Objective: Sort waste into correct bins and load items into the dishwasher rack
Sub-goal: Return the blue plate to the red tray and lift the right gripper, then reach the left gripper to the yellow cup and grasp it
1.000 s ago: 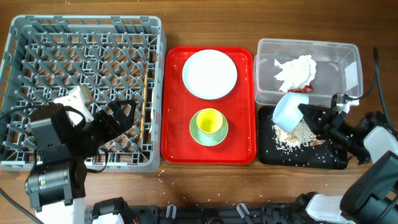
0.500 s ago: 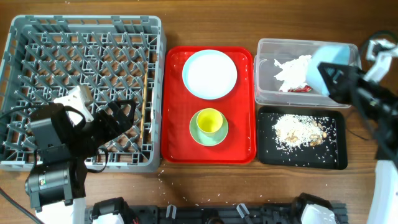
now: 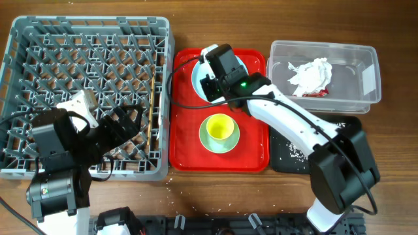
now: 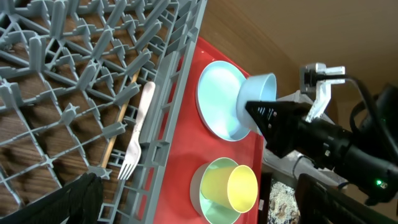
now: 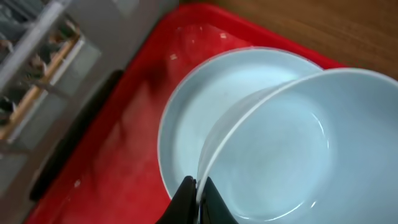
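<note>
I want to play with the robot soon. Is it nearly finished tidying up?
About halfway. Done: the napkin sits in the clear tub, crumbs lie in the black tray, and the fork and chopsticks are in the rack. In hand: the right gripper holds a blue bowl over the plate. To do: bowl, plate, cup and saucer need racking.

One grey rack [image 3: 91,21], one red tray [image 3: 186,143], one clear tub [image 3: 323,44], one black tray [image 3: 284,163]. One pale blue plate [image 4: 217,102], one pale blue bowl [image 5: 292,143]. One cup [image 3: 219,127], one saucer [image 3: 230,145], one fork [image 4: 140,134], one napkin [image 3: 310,73]. Chopsticks [image 3: 151,111]: number unclear.
</note>
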You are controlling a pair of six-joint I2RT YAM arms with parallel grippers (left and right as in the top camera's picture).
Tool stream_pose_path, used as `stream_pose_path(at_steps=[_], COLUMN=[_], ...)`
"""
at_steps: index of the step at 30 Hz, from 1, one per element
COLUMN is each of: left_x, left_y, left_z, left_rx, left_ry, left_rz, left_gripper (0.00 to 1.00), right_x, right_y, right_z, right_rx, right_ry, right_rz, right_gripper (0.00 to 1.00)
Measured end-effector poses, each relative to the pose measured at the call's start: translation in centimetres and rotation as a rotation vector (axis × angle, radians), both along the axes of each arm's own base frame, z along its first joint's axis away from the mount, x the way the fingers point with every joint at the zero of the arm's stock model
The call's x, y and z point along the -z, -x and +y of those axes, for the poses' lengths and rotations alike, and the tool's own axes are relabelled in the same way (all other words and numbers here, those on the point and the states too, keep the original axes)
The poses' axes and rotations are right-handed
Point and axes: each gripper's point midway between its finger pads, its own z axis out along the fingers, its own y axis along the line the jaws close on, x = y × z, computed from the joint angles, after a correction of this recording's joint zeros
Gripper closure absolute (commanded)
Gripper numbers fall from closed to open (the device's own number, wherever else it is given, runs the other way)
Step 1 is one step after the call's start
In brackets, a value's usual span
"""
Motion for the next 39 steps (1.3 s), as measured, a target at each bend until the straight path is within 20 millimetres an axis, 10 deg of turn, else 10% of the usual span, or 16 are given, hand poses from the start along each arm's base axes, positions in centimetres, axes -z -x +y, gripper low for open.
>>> stream_pose_path(at_steps=[5,11,16,19,21,27,37,39], left_x=[0.0,0.0,0.0,0.0,0.0,0.0,0.0,0.2], left_y=[0.0,0.0,0.0,0.0,0.0,0.0,0.0,0.2], left_z=[0.0,0.0,0.0,0.0,0.0,0.0,0.0,-0.1], left_rx=[0.0,0.0,0.0,0.0,0.0,0.0,-0.001,0.001], left_ry=[0.0,0.0,0.0,0.0,0.0,0.0,0.0,0.004], left_rz=[0.0,0.0,0.001,0.0,0.0,0.0,0.001,0.015], left_gripper=[0.0,0.0,0.0,0.0,0.0,0.0,0.0,0.67], right_x=[0.6,1.1,-2.2,-9.1,-15.3,-13.5,-13.4,-13.4], right_y=[-0.8,-1.0,-0.2,0.5,2.0,7.1,7.3,7.3], right_z=[0.8,0.9,-0.6,-5.5,-14.9,-29.8,-30.9,-30.9], right_rx=[-0.006,-0.01,0.005,0.109,0.367,0.787,0.821,0.821], right_ry=[-0.022,-0.021,-0.034,-0.059,-0.048,0.094,0.1,0.1], right_rz=[-0.019,-0.017,-0.027,-0.101,-0.175,0.018,0.023,0.023], right_gripper=[0.96,0.11,0.0,0.0,0.0,0.0,0.0,0.0])
